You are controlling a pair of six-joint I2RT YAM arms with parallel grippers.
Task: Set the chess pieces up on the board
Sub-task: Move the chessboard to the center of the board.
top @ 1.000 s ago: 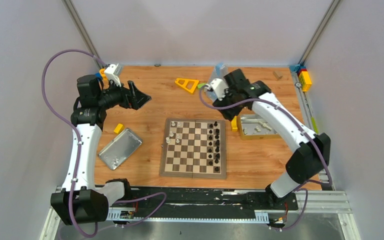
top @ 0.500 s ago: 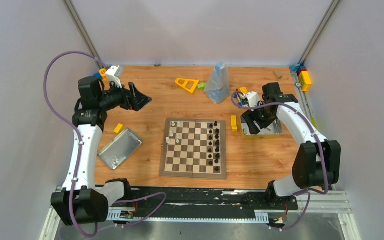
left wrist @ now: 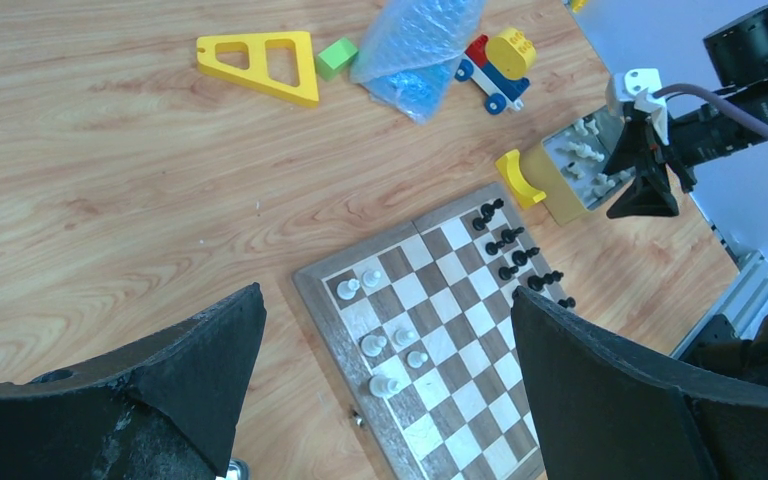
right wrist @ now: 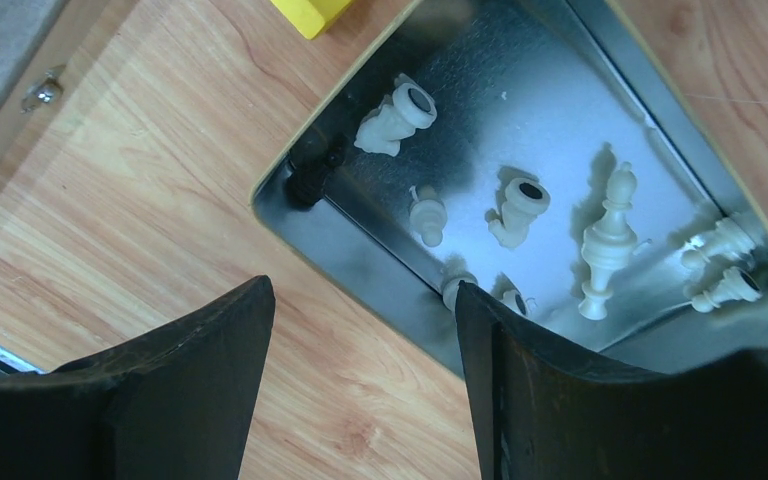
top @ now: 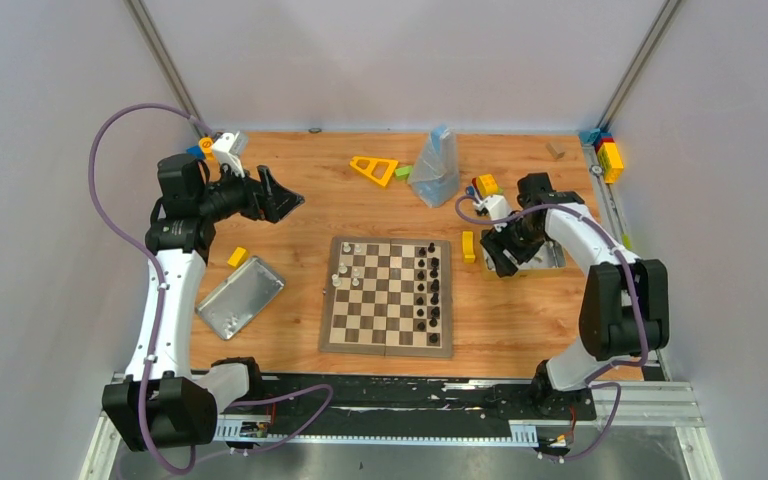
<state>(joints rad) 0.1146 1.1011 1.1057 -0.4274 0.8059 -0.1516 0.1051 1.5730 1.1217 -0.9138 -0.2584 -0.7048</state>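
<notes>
The right hand (right wrist: 360, 400) hangs with its fingers (right wrist: 160, 390) apart and nothing between them, over the near wall of the tin box (right wrist: 560, 110). Cream chess pieces (right wrist: 610, 240) lie scattered on the box's metal floor. The left hand (left wrist: 380, 400) is raised over the far left part of the bench (top: 295, 345), spread wide and empty.

The board (top: 385, 320) lies in the middle of the bench, between the two arms. Black pieces (top: 427, 290) stand in two columns along its right side. A few cream pieces (top: 350, 265) stand near its far left corner. A silver lid (top: 240, 297) lies to the left of the board.
</notes>
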